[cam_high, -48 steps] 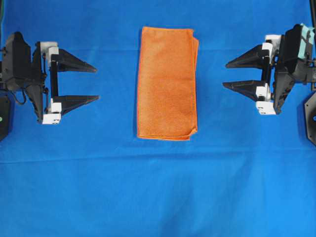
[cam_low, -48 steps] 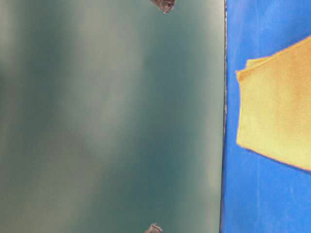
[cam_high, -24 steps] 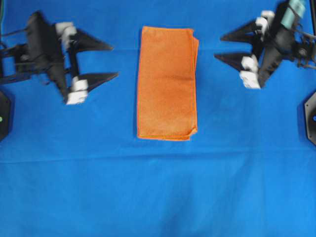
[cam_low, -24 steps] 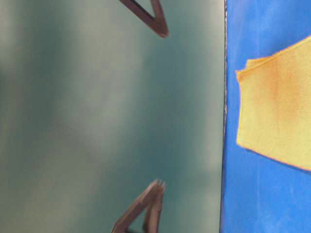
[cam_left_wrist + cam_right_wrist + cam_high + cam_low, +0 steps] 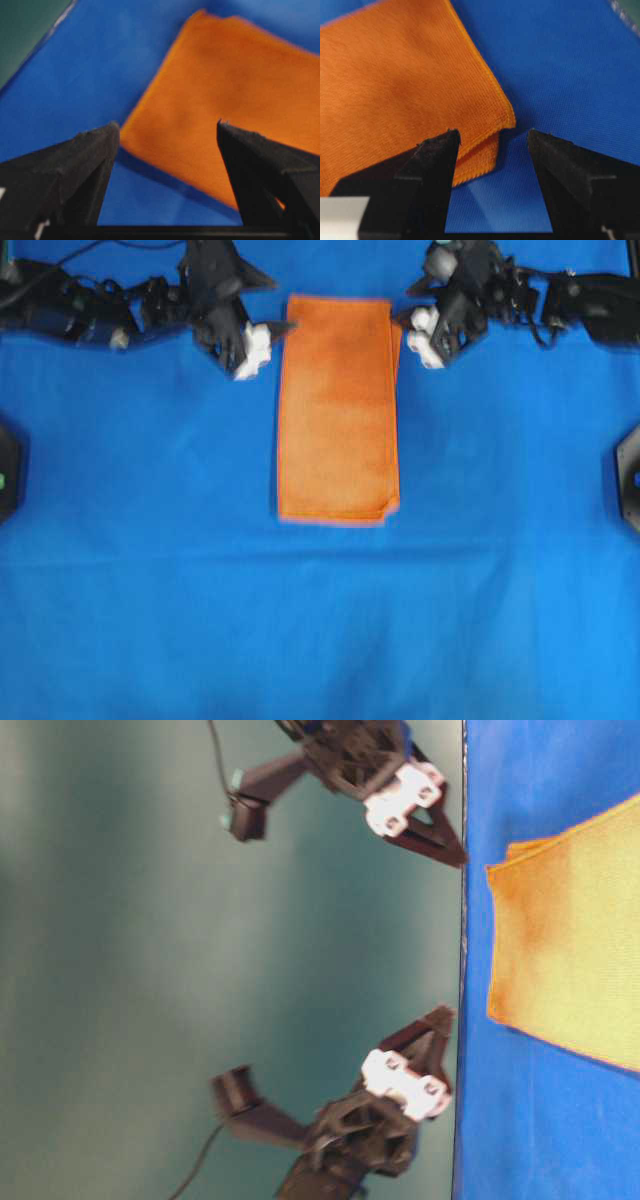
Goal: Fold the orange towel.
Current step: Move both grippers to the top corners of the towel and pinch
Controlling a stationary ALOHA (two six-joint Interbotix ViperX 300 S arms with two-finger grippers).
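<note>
The orange towel [image 5: 338,410] lies flat on the blue cloth as a long rectangle of two layers, the lower layer peeking out along its right edge. My left gripper [image 5: 280,305] hovers open at the towel's far left corner, and that corner of the towel [image 5: 225,90] shows between the two fingertips of the left gripper [image 5: 167,123]. My right gripper [image 5: 405,305] is open at the far right corner. In the right wrist view the right gripper [image 5: 493,131] frames the layered corner of the towel [image 5: 395,85]. Neither gripper holds anything.
The blue cloth [image 5: 320,620] covers the whole table. Black arm bases [image 5: 10,470] sit at the left and right edges. In the table-level view a green backdrop [image 5: 200,970] stands behind the table's far edge, with both arms in front of it.
Both arms have swung from the table's sides to the towel's far corners. Both grippers stayed open. The towel has not moved.
</note>
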